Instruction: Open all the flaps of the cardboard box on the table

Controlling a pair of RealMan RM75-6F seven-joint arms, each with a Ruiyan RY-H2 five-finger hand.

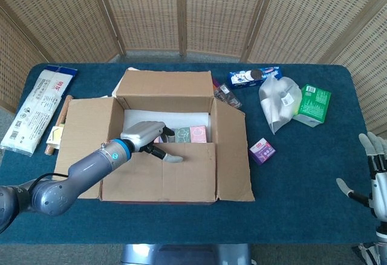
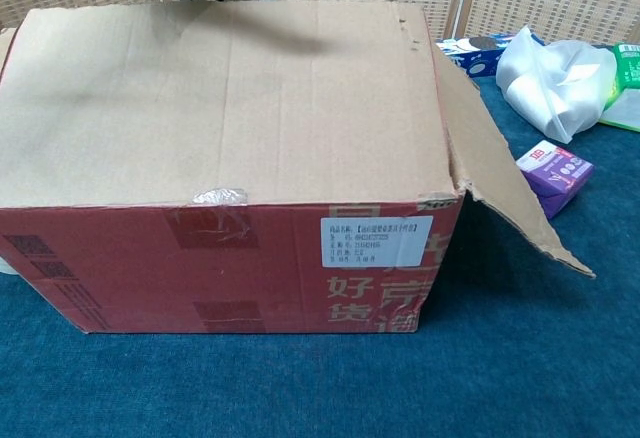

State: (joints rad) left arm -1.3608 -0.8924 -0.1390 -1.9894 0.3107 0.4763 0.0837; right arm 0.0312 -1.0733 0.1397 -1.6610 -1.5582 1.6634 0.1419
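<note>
Blue table [image 1: 302, 174] bears the cardboard box [image 1: 163, 138] at centre; my left hand [image 1: 148, 137] hooks curled fingers under its near flap [image 2: 220, 88]. Slipping off would drop it shut.

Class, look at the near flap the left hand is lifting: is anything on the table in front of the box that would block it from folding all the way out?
Nothing visible does. The left hand is at the near flap, and the table in front of the cardboard box shows only bare blue cloth.

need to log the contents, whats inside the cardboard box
Inside the cardboard box a row of small packets lies on a white lining. The near flap and left robot hand cover the rest.
</note>
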